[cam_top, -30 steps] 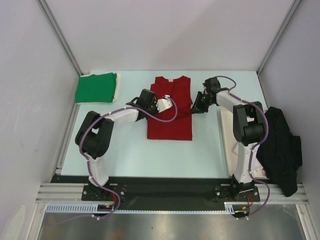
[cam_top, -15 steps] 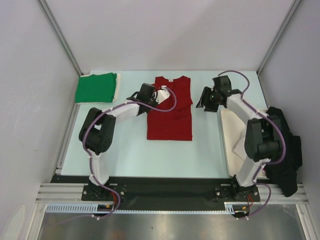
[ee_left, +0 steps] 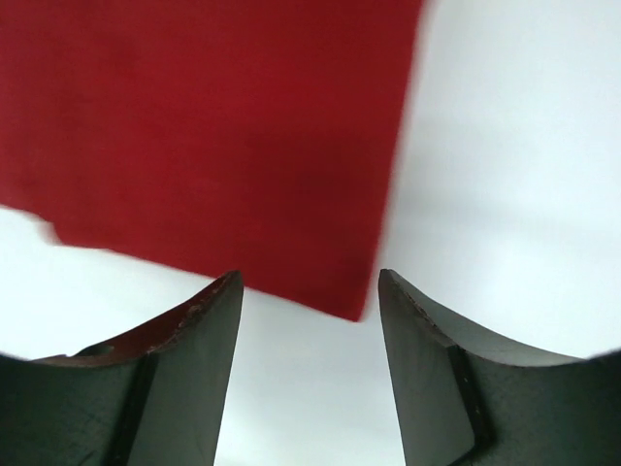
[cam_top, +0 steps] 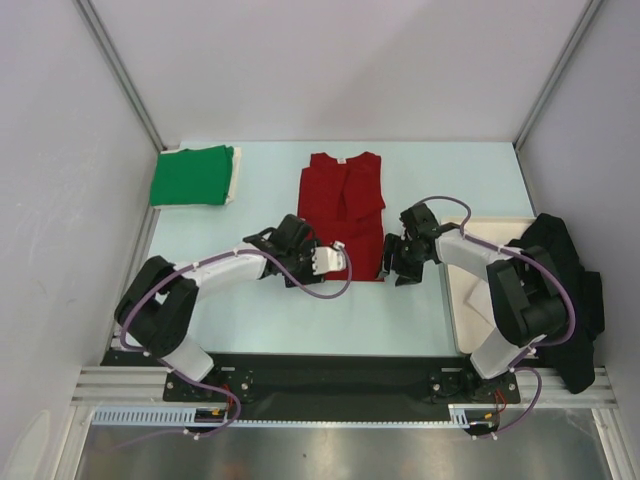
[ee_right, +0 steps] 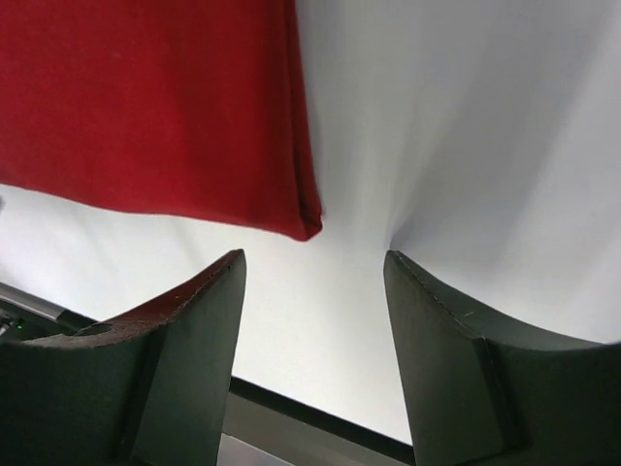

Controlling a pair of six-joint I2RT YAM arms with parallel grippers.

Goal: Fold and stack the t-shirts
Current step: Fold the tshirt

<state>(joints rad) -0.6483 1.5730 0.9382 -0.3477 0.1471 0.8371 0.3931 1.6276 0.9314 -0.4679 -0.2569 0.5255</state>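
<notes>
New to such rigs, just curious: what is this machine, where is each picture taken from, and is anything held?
The left arm and right arm are robots bolted at a pale table's edge. One picture looks down from above; the close-ups come from wrist cameras, showing the left fingers and right fingers. Both pairs are open, holding nothing, by the near corners of a deep red cloth t-shirt. A folded bright green t-shirt lies far left; a black garment and flat cream board lie right.
</notes>
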